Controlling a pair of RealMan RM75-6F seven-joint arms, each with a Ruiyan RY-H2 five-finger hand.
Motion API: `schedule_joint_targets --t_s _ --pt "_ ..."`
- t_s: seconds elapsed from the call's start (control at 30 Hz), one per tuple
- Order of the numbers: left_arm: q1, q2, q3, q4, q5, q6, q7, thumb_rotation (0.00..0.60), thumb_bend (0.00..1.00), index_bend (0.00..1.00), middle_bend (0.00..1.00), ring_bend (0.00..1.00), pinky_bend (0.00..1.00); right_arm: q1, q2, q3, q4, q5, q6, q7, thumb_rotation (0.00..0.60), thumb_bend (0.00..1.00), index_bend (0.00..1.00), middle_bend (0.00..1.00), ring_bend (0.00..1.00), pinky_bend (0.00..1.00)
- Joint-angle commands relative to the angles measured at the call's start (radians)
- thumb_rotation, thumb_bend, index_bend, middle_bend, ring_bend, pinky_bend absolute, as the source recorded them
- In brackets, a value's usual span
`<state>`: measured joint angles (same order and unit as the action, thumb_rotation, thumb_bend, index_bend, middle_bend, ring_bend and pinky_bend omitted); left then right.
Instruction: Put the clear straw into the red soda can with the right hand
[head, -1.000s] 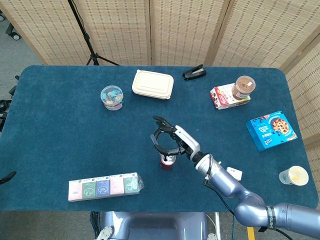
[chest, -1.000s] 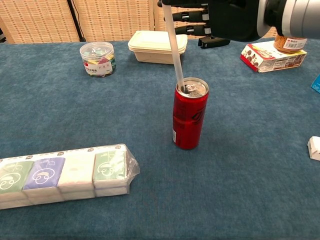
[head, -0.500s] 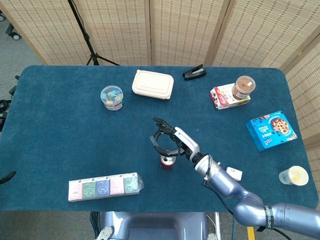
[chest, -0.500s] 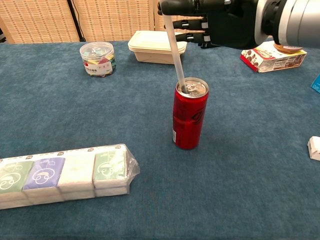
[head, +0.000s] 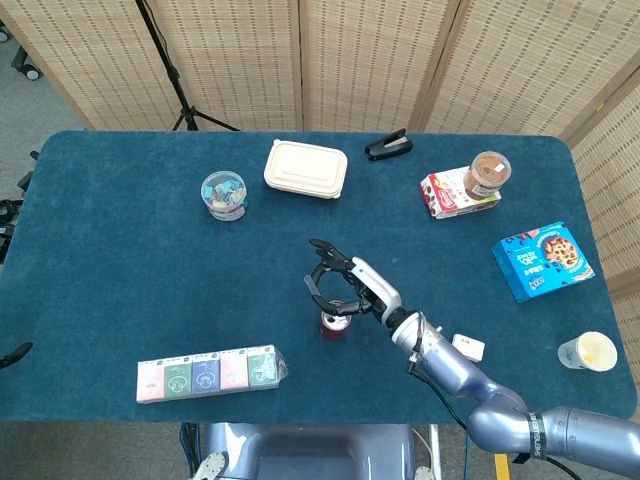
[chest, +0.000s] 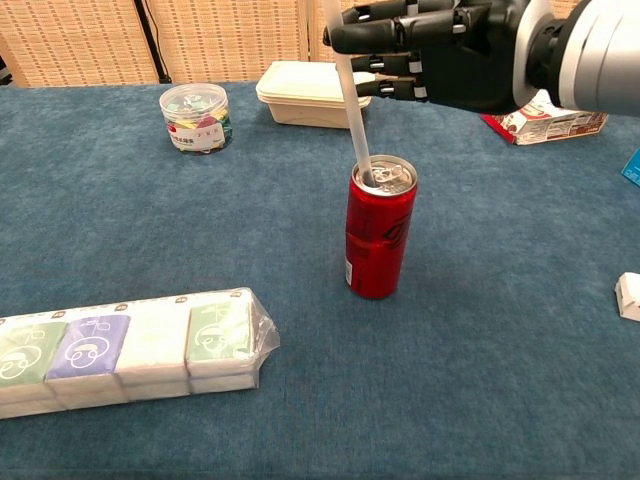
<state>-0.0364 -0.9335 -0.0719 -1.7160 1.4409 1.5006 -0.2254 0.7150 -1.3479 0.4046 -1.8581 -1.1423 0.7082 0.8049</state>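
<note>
The red soda can (chest: 380, 240) stands upright mid-table, also seen in the head view (head: 334, 324). The clear straw (chest: 350, 95) sticks out of the can's opening, leaning up and to the left, its top cut off by the frame edge. My right hand (chest: 440, 55) hovers just above and behind the can with its thumb and index finger curved toward each other. The straw passes behind the thumb tip, between thumb and fingers. In the head view, the right hand (head: 345, 285) sits over the can. My left hand's fingertip shows at the left edge of the head view.
A pack of tissue packets (chest: 125, 350) lies at the near left. A round jar (chest: 195, 117) and a beige lidded box (chest: 310, 95) stand at the back. Snack boxes (head: 460, 192) (head: 543, 260), a paper cup (head: 587, 351), a stapler (head: 388, 146) and a small white item (chest: 628, 296) lie to the right.
My right hand has come down and slightly nearer. The straw stays in the can, leaning the same way.
</note>
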Motion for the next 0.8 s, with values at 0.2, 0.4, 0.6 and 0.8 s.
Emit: schedule_joint_targets --t_s 0.2,0.4,0.6,0.8 --pt "0.0 0.0 0.002 -0.002 0.002 -0.001 0.002 0.6 0.0 0.0 0.0 0.0 0.0 -0.022 -0.023 -0.04 0.036 -0.087 0.025 0.013 0.6 0.48 0.56 0.0 0.0 0.0" --pt "-0.002 0.001 0.003 -0.002 0.001 -0.006 0.003 0.6 0.0 0.0 0.0 0.0 0.0 -0.03 -0.041 -0.069 0.081 -0.152 0.042 0.042 0.6 0.48 0.56 0.0 0.0 0.0" --pt "-0.004 0.001 0.003 -0.003 0.0 -0.01 0.004 0.6 0.0 0.0 0.0 0.0 0.0 -0.033 -0.055 -0.099 0.128 -0.218 0.067 0.068 0.6 0.48 0.56 0.0 0.0 0.0" --pt "-0.004 0.002 0.004 -0.004 0.001 -0.011 0.005 0.6 0.0 0.0 0.0 0.0 0.0 -0.039 -0.069 -0.138 0.172 -0.287 0.11 0.083 0.6 0.48 0.56 0.0 0.0 0.0"
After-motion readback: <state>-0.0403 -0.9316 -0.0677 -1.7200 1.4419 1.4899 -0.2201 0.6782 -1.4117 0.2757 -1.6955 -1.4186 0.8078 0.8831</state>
